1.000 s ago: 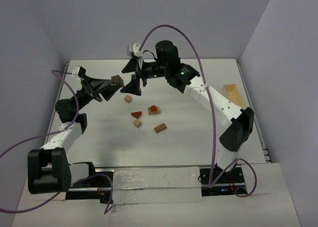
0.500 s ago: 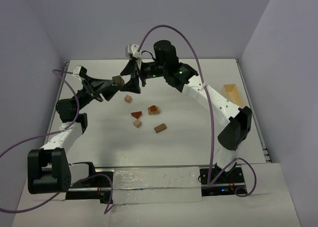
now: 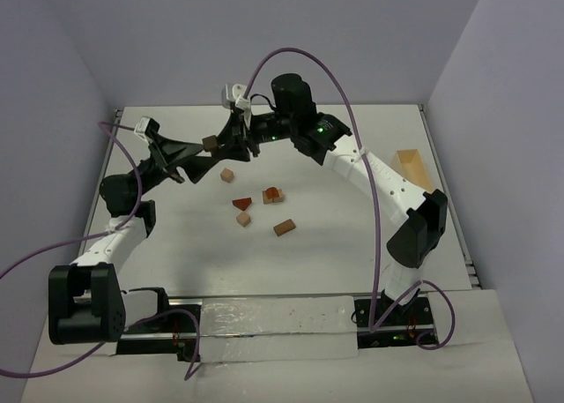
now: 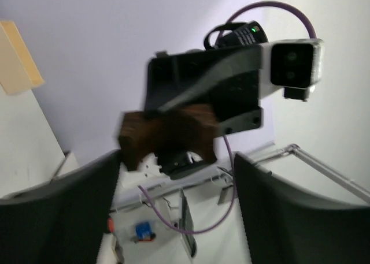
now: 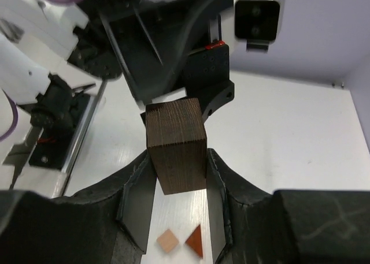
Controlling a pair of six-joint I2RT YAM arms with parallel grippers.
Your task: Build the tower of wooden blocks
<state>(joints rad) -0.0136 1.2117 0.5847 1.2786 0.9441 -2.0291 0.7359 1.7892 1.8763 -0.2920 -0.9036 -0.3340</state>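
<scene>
A dark brown block (image 3: 210,142) hangs in the air over the far left of the table, between both grippers. My left gripper (image 3: 208,149) is letting go of it on the left. My right gripper (image 3: 220,141) comes from the right, and in the right wrist view its pads press both sides of the block (image 5: 175,142). The left wrist view is blurred and shows the block (image 4: 167,134) at its fingertips. Loose blocks lie on the table: a tan cube (image 3: 227,175), a reddish piece (image 3: 272,194), a triangular piece (image 3: 241,203), a tan block (image 3: 243,219) and a reddish-brown bar (image 3: 284,227).
A pale wooden box (image 3: 414,167) stands by the table's right edge. Purple cables (image 3: 291,55) loop above the arms. Walls close the table in at the back and on both sides.
My right gripper has closed its jaws from wide open onto the dark block's sides. The left gripper has opened wider and barely moved.
</scene>
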